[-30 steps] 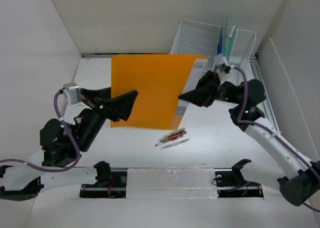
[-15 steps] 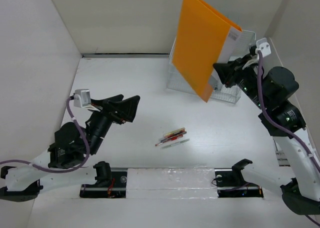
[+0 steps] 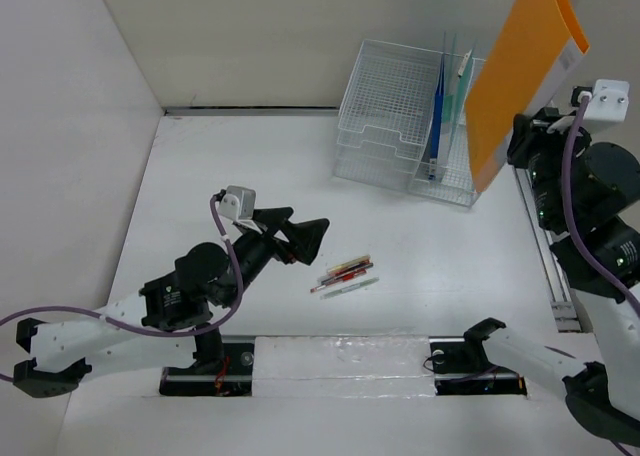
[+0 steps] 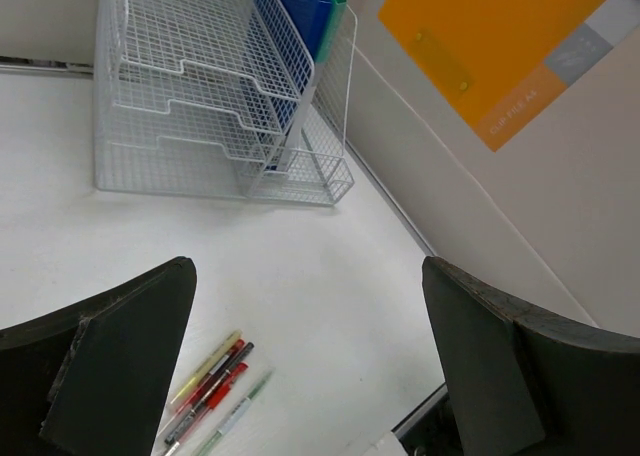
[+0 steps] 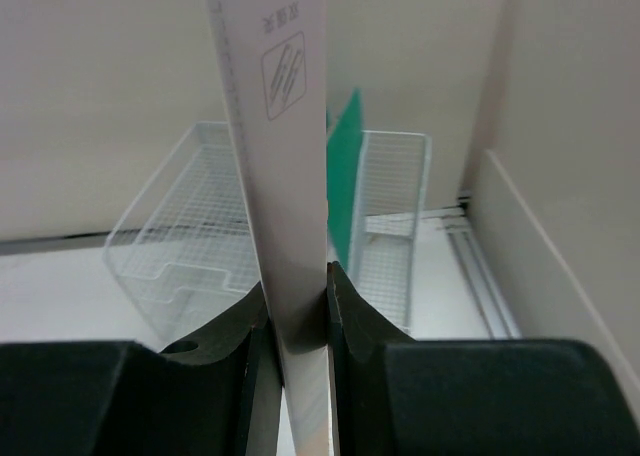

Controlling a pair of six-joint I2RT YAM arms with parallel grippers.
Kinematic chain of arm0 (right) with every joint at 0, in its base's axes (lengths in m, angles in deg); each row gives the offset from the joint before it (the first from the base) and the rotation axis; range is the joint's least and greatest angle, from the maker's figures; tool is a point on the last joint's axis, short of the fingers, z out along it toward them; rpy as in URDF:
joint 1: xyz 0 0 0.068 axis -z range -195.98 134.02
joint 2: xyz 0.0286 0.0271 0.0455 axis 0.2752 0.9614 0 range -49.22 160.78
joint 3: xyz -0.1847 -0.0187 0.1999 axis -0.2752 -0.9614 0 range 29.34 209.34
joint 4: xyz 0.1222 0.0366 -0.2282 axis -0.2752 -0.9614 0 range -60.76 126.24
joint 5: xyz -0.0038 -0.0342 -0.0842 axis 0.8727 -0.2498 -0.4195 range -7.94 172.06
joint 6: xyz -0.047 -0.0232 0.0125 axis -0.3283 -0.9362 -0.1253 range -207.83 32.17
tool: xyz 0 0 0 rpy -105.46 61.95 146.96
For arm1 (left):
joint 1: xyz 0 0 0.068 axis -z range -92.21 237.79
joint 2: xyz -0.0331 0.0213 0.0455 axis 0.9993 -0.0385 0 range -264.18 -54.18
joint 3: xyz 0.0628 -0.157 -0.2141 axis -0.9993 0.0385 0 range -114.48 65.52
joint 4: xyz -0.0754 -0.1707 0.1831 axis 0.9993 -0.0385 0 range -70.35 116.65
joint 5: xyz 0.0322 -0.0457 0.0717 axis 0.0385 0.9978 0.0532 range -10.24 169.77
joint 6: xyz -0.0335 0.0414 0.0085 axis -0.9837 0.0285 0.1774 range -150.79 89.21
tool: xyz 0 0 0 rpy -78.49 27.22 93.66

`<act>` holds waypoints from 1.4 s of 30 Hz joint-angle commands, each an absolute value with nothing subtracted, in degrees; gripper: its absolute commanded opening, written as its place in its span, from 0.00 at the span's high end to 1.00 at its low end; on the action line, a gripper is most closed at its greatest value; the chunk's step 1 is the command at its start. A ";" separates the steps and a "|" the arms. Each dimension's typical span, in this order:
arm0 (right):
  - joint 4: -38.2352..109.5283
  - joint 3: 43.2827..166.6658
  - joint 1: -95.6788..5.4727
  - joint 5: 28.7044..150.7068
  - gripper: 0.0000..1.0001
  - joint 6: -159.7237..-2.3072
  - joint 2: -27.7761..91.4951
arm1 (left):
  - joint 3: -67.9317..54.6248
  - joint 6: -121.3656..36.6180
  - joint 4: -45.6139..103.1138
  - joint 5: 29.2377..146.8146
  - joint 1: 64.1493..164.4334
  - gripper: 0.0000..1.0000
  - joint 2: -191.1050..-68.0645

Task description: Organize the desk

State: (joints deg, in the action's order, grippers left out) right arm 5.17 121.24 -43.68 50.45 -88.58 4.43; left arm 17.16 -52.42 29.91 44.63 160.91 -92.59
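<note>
The desk (image 3: 240, 161) fills the middle of the top view as a flat white surface with white walls on its left, far and right sides. At lower left of centre, the left end effector (image 3: 308, 226) is over the desk with its fingers spread wide and nothing between them; its wrist view shows desk and pens through the gap. Just to its right, near the centre of the frame, a small cluster of pens (image 3: 345, 273) lies on the desk. Toward the upper right stands a white wire organizer (image 3: 390, 116), with a blue folder (image 3: 437, 101) and a green folder (image 3: 459, 81) upright in its right-hand section. At the far upper right, the right end effector (image 3: 518, 144) is clamped on an orange folder (image 3: 515, 71), held edge-up above the organizer's right end.
</note>
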 commanded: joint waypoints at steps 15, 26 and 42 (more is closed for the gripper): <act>40.17 106.17 -22.94 59.03 1.00 -91.44 11.69 | 22.89 -56.11 37.10 49.88 161.00 0.07 -92.67; 61.28 96.58 -14.93 72.04 1.00 -88.62 19.05 | 25.52 -57.25 38.69 50.76 161.00 0.07 -94.61; 80.70 86.48 -14.31 70.99 1.00 -86.07 28.56 | 27.20 -56.28 40.97 49.88 161.00 0.07 -97.77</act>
State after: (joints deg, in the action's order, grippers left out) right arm 68.51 87.73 -14.76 71.76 -87.56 30.02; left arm 26.62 -56.68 37.85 50.20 160.91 -97.42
